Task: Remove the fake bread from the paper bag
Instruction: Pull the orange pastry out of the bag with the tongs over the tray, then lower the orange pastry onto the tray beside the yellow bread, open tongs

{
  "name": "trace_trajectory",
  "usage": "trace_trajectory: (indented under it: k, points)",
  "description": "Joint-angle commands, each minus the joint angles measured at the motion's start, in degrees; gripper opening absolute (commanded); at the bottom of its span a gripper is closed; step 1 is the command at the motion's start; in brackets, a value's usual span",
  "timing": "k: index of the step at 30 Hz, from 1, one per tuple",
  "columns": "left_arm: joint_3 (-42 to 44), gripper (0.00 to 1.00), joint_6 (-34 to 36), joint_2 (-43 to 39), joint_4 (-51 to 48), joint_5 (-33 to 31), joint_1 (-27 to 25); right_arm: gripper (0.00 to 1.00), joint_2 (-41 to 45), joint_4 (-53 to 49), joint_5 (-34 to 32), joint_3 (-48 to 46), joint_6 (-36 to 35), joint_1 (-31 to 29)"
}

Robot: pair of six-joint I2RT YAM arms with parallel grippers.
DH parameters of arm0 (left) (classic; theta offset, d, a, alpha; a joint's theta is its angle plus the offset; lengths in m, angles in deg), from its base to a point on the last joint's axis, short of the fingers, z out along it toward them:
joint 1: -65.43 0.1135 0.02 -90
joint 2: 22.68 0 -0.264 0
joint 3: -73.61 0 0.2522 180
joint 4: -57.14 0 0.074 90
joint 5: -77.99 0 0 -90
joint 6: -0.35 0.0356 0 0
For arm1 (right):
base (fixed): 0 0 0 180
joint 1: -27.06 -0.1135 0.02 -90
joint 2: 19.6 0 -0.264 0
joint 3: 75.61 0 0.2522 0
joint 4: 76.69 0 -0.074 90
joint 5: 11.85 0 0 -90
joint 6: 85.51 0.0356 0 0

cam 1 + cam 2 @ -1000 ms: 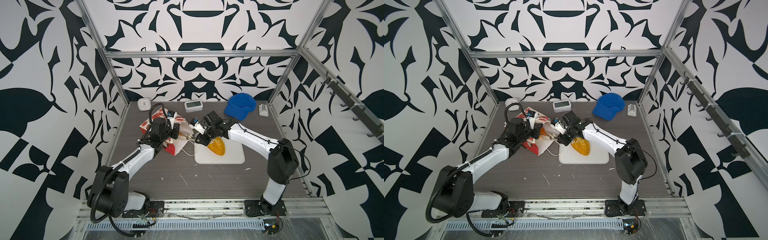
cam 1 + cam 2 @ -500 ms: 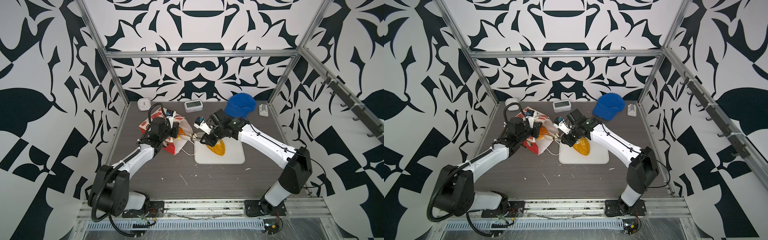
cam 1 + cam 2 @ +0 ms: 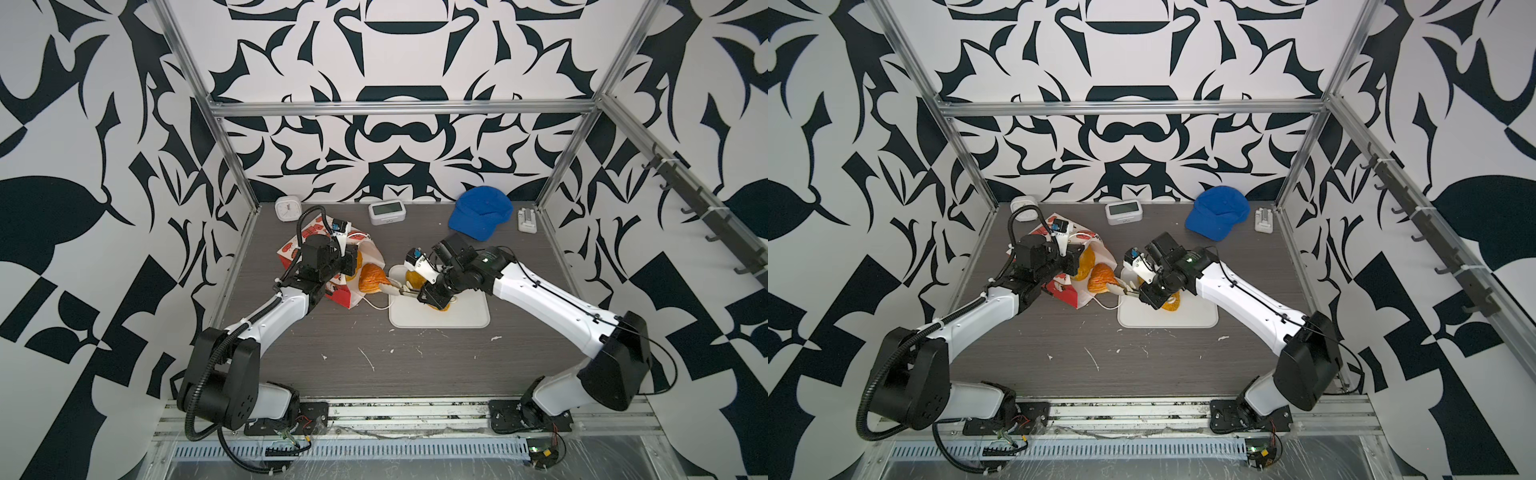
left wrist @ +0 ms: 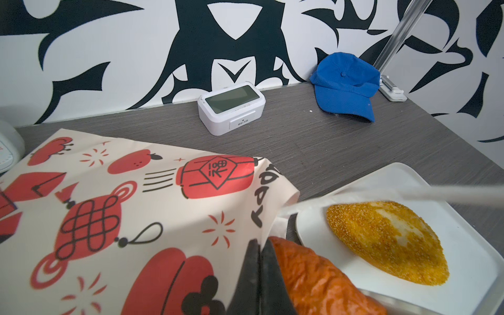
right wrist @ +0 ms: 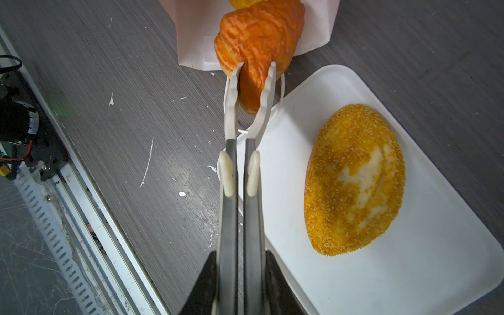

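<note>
1. While drawing the croissant (image 5: 256,35) out of the bag (image 4: 136,204), squeeze the tongs (image 5: 227,218) firmly with the right fingers (image 5: 201,286): shown closed almost fully around the two metal arms, white tips pinching the croissant's narrow end.
2. Croissant placed half out of the bag's mouth: wide end on the white lining, narrow end past the paper edge, above the grey surface (image 5: 122,109), just beside the tray (image 5: 409,272) corner. Contact with the surface not clear.
3. Leave the left fingers (image 4: 246,275) as shown: pressed fully together, apparently pinching the bag's upper rim, anchoring the bag on its side with the mouth facing the tray.
4. Pull slowly and straight along the tongs' own line toward the tray; avoid twisting, given the likely slip of glossy plastic between smooth tips.
5. Raise the tips slightly to clear the tray's raised rim and the white cord (image 5: 283,87) looped beneath them.
6. Set down on bare tray beside the loaf (image 5: 354,180), lying alone near the middle, not on top of it; release only after a settled rest.
7. Expect more work after: yellow piece (image 3: 1086,262) visible deeper inside the bag, behind the croissant.
</note>
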Motion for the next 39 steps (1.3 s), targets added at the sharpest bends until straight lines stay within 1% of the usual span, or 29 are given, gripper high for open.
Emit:
trace_trajectory:
  k: [1, 3, 7, 9, 14, 16, 20, 23, 28, 31, 33, 39]
  points:
    - [-0.5, 0.00, -0.7, 0.6, 0.9, -0.8, 0.4, 0.00, 2.9, 1.6, -0.7, -0.1, 1.1, -0.2]
    - [-0.5, 0.00, -0.8, 0.8, 0.9, -0.8, 0.4, 0.00, 3.9, 1.6, -1.3, -0.9, 1.4, -0.2]
    - [-0.3, 0.00, -0.8, 0.6, 0.9, -1.0, 0.4, 0.00, 8.5, 2.5, -1.6, -3.5, 2.8, -0.2]
    - [-0.3, 0.00, -0.8, 0.6, 0.9, -1.4, 0.5, 0.00, 11.1, 1.7, -3.4, -4.5, 3.6, -0.2]
    - [-0.3, 0.00, -0.7, 0.4, 1.0, -1.6, 0.8, 0.00, 20.0, -0.5, -10.2, -7.5, 6.5, -0.2]
    - [-0.3, 0.00, -0.7, 0.6, 1.2, -1.5, 0.9, 0.00, 24.0, -0.8, -14.2, -8.7, 8.5, -0.2]
    - [-0.3, 0.00, -0.8, 0.6, 1.5, -1.1, 1.0, 0.00, 28.8, -2.4, -21.0, -10.9, 11.9, -0.2]
    - [-0.5, 0.00, -0.8, 0.7, 1.5, -0.5, 1.0, 0.00, 30.7, -4.2, -27.7, -13.2, 16.2, -0.2]
    - [-0.3, 0.00, -0.8, 0.3, 1.4, -0.3, 1.0, 0.00, 35.3, -6.6, -33.0, -18.9, 25.7, -0.2]
    - [-0.2, 0.00, -0.7, 0.2, 1.4, -0.2, 1.0, 0.00, 39.2, -7.3, -34.5, -22.1, 30.8, -0.2]
    - [0.0, 0.00, -0.7, 0.2, 1.6, -0.1, 1.0, 0.00, 41.4, -7.3, -34.2, -24.3, 33.2, -0.2]
    - [-0.1, 0.00, -1.0, 1.2, 2.4, 1.0, 1.0, 0.00, 43.4, -6.7, -32.3, -29.8, 36.6, -0.2]
